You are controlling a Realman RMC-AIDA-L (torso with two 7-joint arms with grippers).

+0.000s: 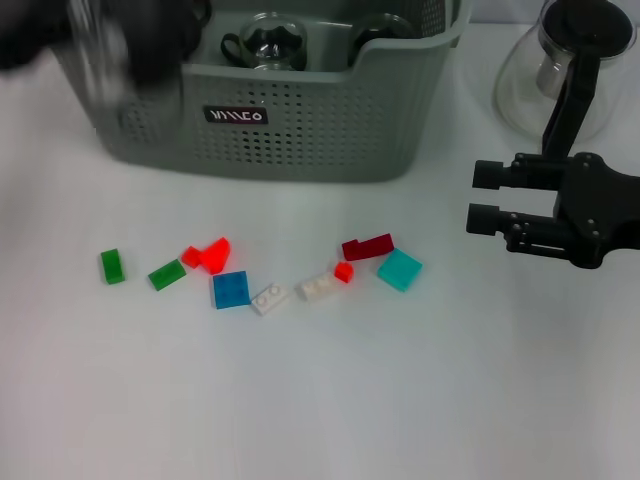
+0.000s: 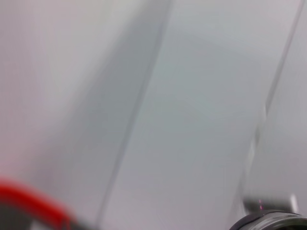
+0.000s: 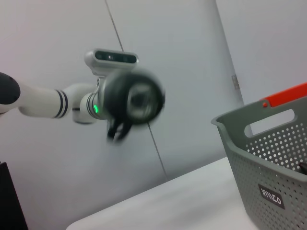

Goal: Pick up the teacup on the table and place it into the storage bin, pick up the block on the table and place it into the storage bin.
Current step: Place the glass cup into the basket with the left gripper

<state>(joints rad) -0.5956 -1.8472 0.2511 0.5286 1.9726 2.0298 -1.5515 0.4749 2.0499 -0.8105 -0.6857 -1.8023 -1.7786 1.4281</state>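
Small coloured blocks (image 1: 231, 289) lie scattered on the white worktop (image 1: 320, 400). Right pincer (image 1: 482, 197) hovers beside them, parted, empty. Beyond, teacups (image 1: 262, 42) sit inside the storage bin (image 1: 300, 120); left pincer (image 1: 120, 45) above its corner, grip impossible to tell.

I find one piece of lettering only. A small black label (image 1: 236, 116) sits on the front wall of the storage bin (image 1: 300, 140), printed in white characters. In my head view they read roughly as "VIIICO", though the strokes are too stylised for me to confirm each letter. My right wrist view shows the same label (image 3: 271, 196) on that bin wall (image 3: 268, 163), equally uncertain.
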